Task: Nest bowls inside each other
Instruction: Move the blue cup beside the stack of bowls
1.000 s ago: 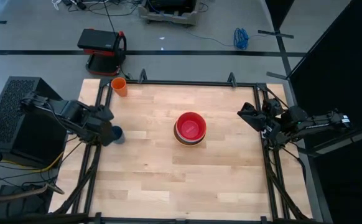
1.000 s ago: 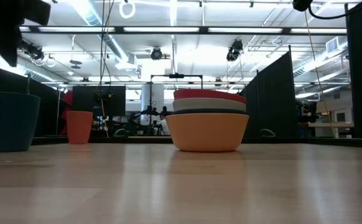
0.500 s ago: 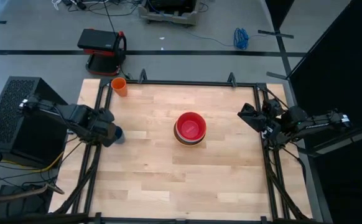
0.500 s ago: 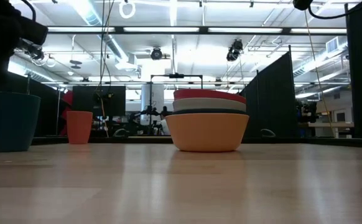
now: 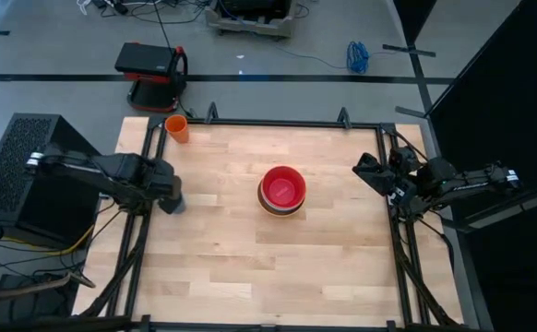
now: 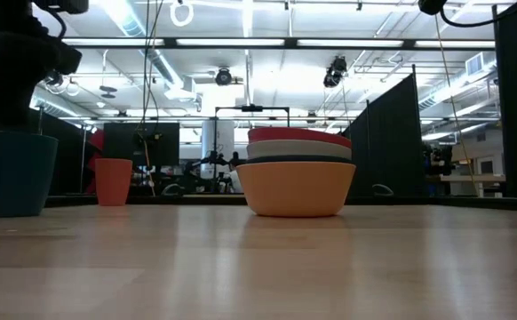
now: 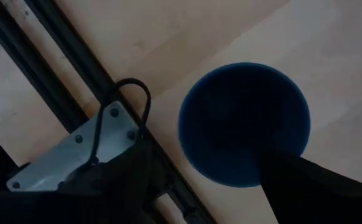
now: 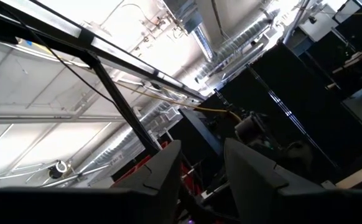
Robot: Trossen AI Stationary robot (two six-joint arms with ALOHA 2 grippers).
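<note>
**Left gripper partly open above the blue cup; bowls stacked at table centre**

Left gripper (image 7: 212, 186) hangs straight over the dark blue cup (image 7: 244, 123) at the table's 9 o'clock edge. Its two dark fingers (image 7: 305, 186) stand apart, one over the cup's mouth and the other outside it in the wrist view, and they hold nothing; whether a finger touches the cup's rim cannot be told. From above, the gripper covers most of the cup, which stands upright just inside the black table frame (image 5: 149, 157).

At the centre of the wooden table (image 5: 278, 267) sits the bowl stack (image 5: 281, 191), well apart from both arms. In the low view the orange bowl (image 6: 295, 188) is at the bottom, with a dark teal rim, a white bowl and the red bowl (image 6: 299, 136) above it.

Farther off, at about 11 o'clock, the small orange cup (image 5: 177, 128) stands upright in the corner.

Right gripper (image 5: 365, 171) waits at the 3 o'clock edge, lifted off the table, its fingers partly open on nothing.
</note>
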